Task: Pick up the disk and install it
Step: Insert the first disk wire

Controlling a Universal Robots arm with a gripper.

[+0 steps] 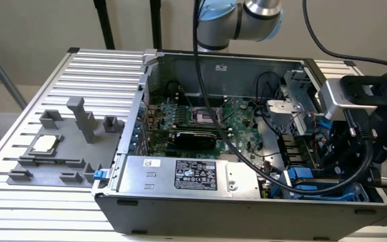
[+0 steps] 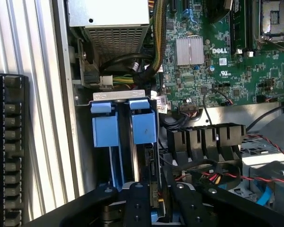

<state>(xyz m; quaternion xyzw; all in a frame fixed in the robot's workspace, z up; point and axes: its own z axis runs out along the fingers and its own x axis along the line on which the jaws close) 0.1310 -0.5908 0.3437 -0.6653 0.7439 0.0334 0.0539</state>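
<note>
In the exterior view, the arm is reaching into the open computer case [image 1: 247, 212] at the view's right, and its gripper [image 1: 355, 166] is hanging low over the blue carriers [image 1: 308, 179] in the front corner.

In the wrist view, the black fingers [image 2: 137, 201] are standing slightly apart around the edge of the disk [image 2: 143, 126], which is sitting upright in the bay beside a second blue carrier [image 2: 105, 130]. Whether they are touching it cannot be told.

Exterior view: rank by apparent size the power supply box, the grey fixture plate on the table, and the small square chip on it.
1. Power supply box
2. Grey fixture plate, though it looks nearly as big
3. Square chip, clearly smallest
</note>
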